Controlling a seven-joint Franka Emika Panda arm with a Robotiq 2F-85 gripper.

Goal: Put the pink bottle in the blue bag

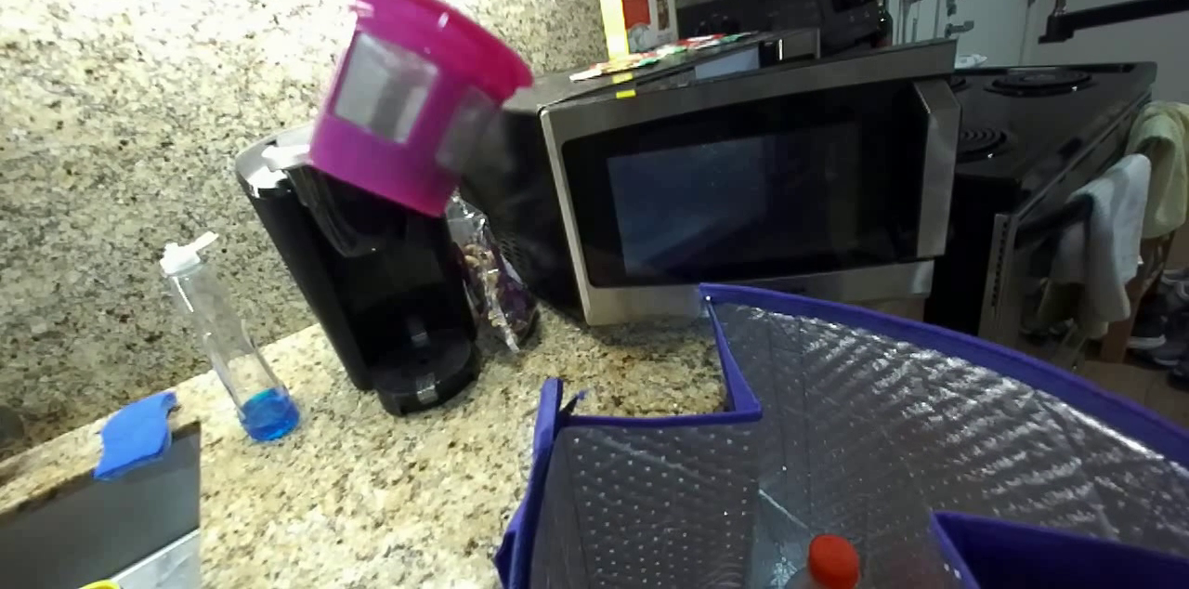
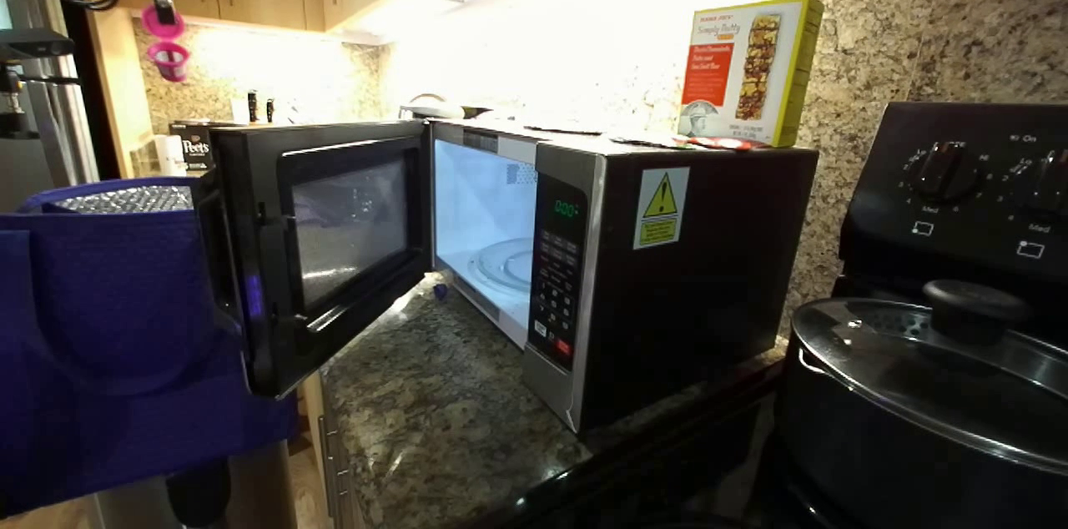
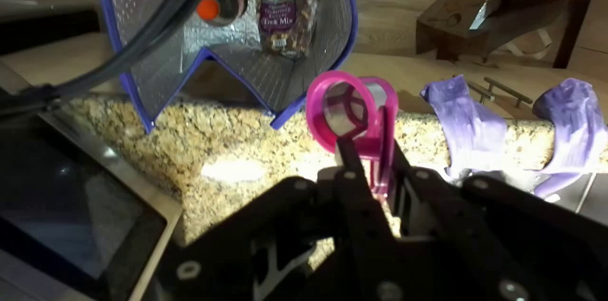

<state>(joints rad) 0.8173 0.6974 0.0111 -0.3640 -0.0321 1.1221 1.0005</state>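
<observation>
- Pink bottle (image 1: 429,111): aloft, clear of the countertop (image 1: 372,496), and in the hold of the gripper (image 3: 373,151). Grasp and lift done, to judge by that; placing in the blue bag (image 1: 650,487) not yet done.
- Left to do, as judged from here: shift across to the bag's mouth, lower, let go, back away. Probably past the fiddly half of the job.
- At the tool: pinching, not spread — dark fingers (image 3: 352,163) on either side of a thin pink part of the bottle, apparently the top piece.
- Just past the fingertips: hanging beneath the tool in an exterior view, with a pink ring (image 2: 163,30) up against the tips and a cup-like body below. Clearly tilted, not upright, in an exterior view, open rim (image 1: 455,27) uppermost, mesh windows in the side; gripper out of frame there.
- Further out: in the wrist view, just beside the nearest corner of the blue bag, not over its mouth. Higher in the frame than the bag's edge in both exterior views; true clearance hard to tell.
- Farthest from the tool, inside the bag: a red-capped bottle (image 3: 216,6) and a pack of Trek Mix (image 3: 285,6), with bare silvery lining around both — most likely room enough for one more.
</observation>
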